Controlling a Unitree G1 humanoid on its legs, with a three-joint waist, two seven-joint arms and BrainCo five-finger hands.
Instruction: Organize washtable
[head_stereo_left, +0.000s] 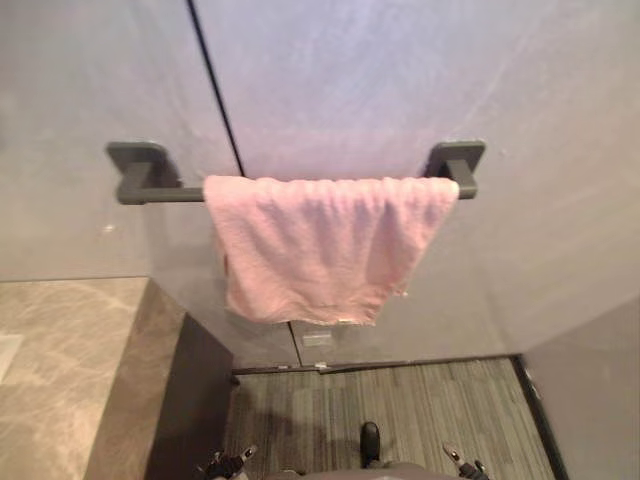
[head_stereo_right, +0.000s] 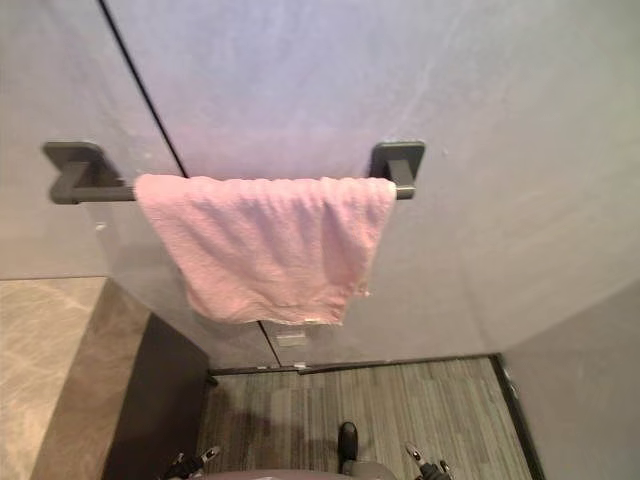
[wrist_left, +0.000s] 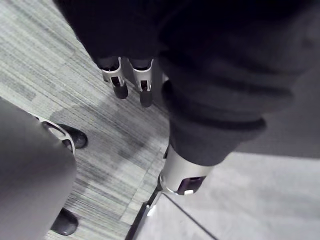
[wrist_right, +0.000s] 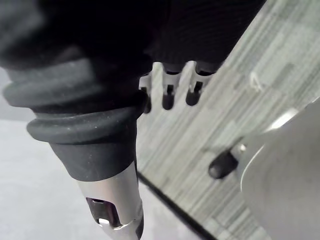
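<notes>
A pink towel (head_stereo_left: 318, 245) hangs folded over a dark grey towel bar (head_stereo_left: 152, 192) fixed to the grey wall straight ahead. It covers most of the bar and droops below it. My left hand (wrist_left: 141, 82) hangs low at my side over the floor, fingers relaxed and holding nothing; its tips show at the bottom of the left eye view (head_stereo_left: 228, 463). My right hand (wrist_right: 169, 92) hangs the same way on the other side, empty, well below the towel (head_stereo_right: 262, 243).
A beige marble washtable top (head_stereo_left: 50, 380) runs along the lower left, with a dark side panel (head_stereo_left: 190, 400) below it. Grey striped carpet (head_stereo_left: 400, 410) covers the floor between the counter and a grey wall (head_stereo_left: 590, 400) at the right.
</notes>
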